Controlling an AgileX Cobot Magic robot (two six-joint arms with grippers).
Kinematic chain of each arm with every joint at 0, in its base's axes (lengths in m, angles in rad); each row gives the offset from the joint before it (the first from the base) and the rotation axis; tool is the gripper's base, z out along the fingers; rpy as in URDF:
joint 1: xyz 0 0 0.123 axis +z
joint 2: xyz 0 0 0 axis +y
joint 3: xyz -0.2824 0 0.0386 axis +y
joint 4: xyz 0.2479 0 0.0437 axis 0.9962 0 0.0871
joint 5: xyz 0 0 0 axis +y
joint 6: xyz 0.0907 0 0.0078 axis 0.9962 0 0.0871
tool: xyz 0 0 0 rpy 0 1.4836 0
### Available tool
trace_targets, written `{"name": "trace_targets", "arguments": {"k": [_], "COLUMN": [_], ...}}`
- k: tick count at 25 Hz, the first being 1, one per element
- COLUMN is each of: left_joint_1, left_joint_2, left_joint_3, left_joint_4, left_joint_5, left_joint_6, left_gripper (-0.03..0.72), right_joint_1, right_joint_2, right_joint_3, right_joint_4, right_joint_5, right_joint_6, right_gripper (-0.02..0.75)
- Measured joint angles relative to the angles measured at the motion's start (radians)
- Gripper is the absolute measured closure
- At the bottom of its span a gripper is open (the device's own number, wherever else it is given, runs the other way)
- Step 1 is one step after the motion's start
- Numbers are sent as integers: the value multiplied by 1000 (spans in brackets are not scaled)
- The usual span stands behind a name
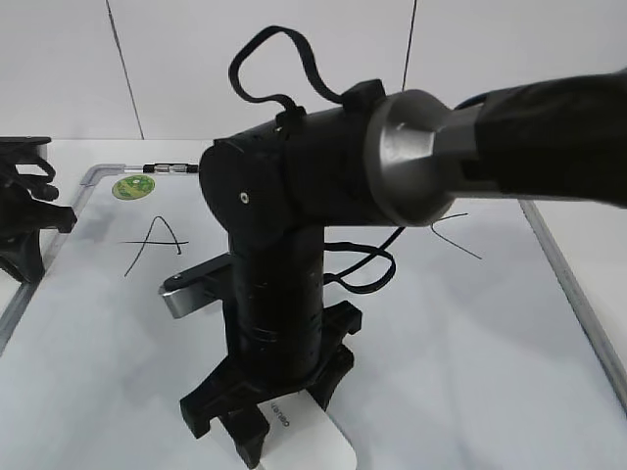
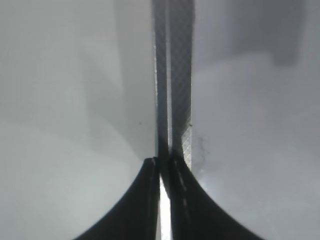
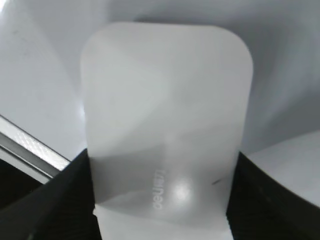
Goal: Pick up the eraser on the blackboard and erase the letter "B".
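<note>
I am working two robot arms over a white board [image 1: 470, 343] that lies flat, framed by a metal rim. The right arm fills the middle of the exterior view, wrist pointed down, and its right gripper [image 1: 269, 416] is clamped on the eraser [image 1: 312, 439] — a white, rounded-corner block with small grey lettering. The right wrist view confirms it: a black finger presses on each long side of the eraser [image 3: 165, 120], which hangs close over the board near its front edge.

The letter "A" [image 1: 154, 242] is drawn on the left of the board, and strokes of another letter [image 1: 456, 235] show to the right of the arm. The "B" itself I cannot see; I judge it lies between them, hidden behind the arm.

To do this step well, I judge I should carry the eraser back toward the middle of the board, set its flat face fully down, and wipe with steady pressure — staying well apart from the "A" and the right-hand letter.

The left gripper [image 1: 24, 211] is parked at the board's left rim; its wrist view shows the fingertips [image 2: 165, 175] together, holding nothing.

There are no containers here. A green round sticker or magnet [image 1: 133, 187] and a marker [image 1: 171, 168] lie at the far edge.
</note>
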Motion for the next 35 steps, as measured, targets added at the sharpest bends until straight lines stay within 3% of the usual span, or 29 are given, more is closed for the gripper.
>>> {"name": "trace_targets", "arguments": {"k": [6,15,28,35], "left_joint_1": [0,0,0,0], "left_joint_2": [0,0,0,0], "left_joint_3": [0,0,-2,-2], "left_joint_4": [-2,-2,-2,0], "left_joint_5": [-2,-2,8,8], "left_joint_6": [0,0,0,0], "left_gripper": [669,669,669,669], "right_joint_1": [-88,-343,-374,-480], "right_joint_2": [0,0,-46,-156], "right_joint_3": [3,2,20,22], "right_joint_4": [15,-28,-8,-12], "right_joint_5": [-7,-7,-25,-19], "right_joint_6": [-2,-2,-79,-92], "right_gripper": [206,206,206,206]}}
